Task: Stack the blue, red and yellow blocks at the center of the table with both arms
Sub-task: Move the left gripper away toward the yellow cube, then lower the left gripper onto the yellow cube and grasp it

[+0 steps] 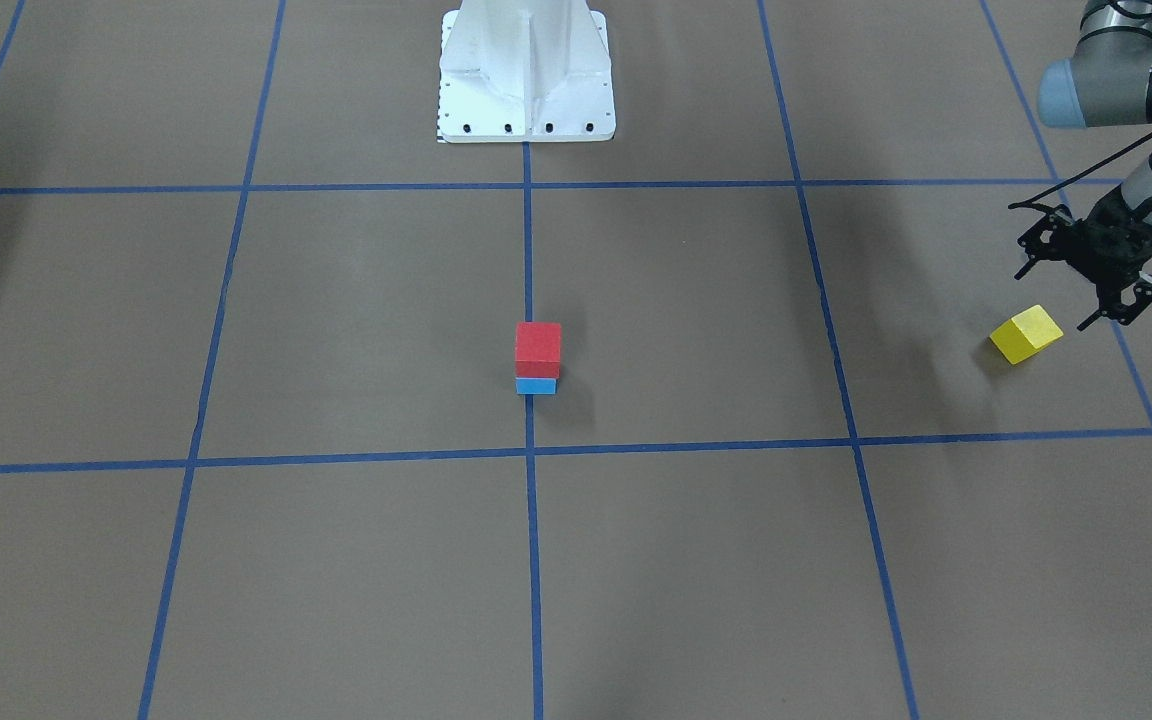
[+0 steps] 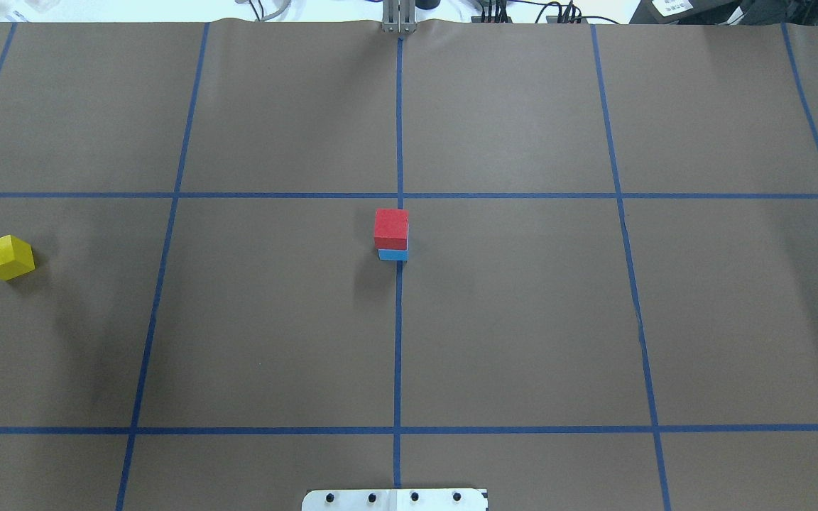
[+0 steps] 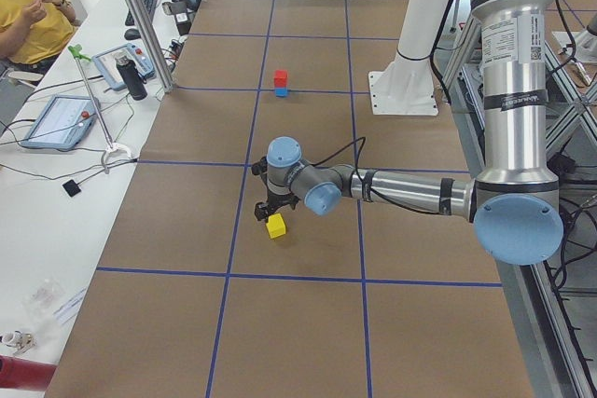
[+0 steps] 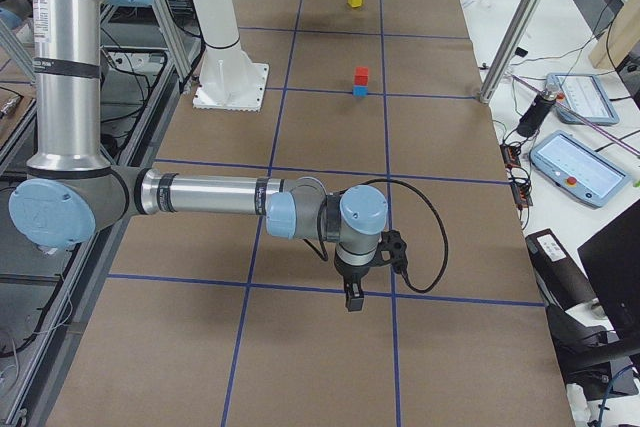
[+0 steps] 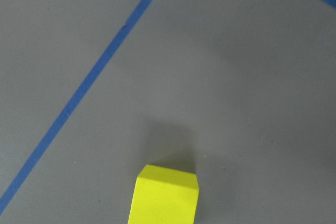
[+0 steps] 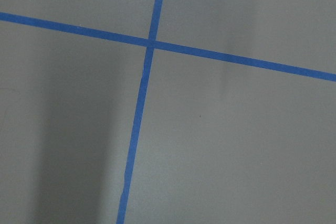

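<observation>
A red block (image 1: 538, 348) sits on a blue block (image 1: 536, 386) at the table's centre, on the middle tape line; the stack also shows in the overhead view (image 2: 390, 228). A yellow block (image 1: 1026, 334) lies alone on the paper far out on my left side, and it also shows in the overhead view (image 2: 6, 257) and the left wrist view (image 5: 165, 198). My left gripper (image 1: 1054, 300) is open and empty, just above and beside the yellow block, not touching it. My right gripper (image 4: 352, 297) hangs low over bare paper far from the blocks; it is open.
The white robot base (image 1: 526, 70) stands at the table's robot-side edge. Blue tape lines (image 2: 398, 319) divide the brown paper into squares. A side bench with tablets (image 3: 56, 123) and a seated operator (image 3: 28, 6) runs along the far edge.
</observation>
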You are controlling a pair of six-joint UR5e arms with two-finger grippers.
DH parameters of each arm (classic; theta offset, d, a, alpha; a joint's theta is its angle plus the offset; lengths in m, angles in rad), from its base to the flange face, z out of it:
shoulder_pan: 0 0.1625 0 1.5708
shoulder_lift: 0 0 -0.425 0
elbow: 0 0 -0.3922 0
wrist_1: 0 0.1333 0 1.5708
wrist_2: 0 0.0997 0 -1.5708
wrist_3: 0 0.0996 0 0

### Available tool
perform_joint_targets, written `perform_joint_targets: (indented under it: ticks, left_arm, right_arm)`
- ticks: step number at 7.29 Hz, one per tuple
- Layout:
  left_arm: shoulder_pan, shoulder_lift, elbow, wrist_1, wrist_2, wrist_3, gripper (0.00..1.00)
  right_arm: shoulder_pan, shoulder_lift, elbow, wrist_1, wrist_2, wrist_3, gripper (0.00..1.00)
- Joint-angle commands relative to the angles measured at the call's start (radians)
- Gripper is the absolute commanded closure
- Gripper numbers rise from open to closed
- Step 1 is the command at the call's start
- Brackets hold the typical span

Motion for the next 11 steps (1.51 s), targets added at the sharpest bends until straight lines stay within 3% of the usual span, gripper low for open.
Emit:
perform_joint_targets:
  ticks: [1,9,10,11]
  left_arm:
    - [0.005,-0.029,0.065,-0.058,0.001,-0.001,0.00]
    - [0.010,-0.107,0.188,-0.059,-0.001,0.000,0.01]
    - [0.012,-0.106,0.190,-0.059,-0.001,-0.003,0.02]
    - [0.012,-0.104,0.190,-0.059,-0.001,-0.004,0.11]
  right_arm:
    - [0.000,0.000,-0.001,0.000,0.000,0.000,0.00]
    - [0.000,0.002,-0.001,0.000,0.000,0.000,0.00]
    - [0.000,0.002,-0.001,0.000,0.000,0.000,0.00]
    - [0.000,0.003,-0.001,0.000,0.000,0.000,0.00]
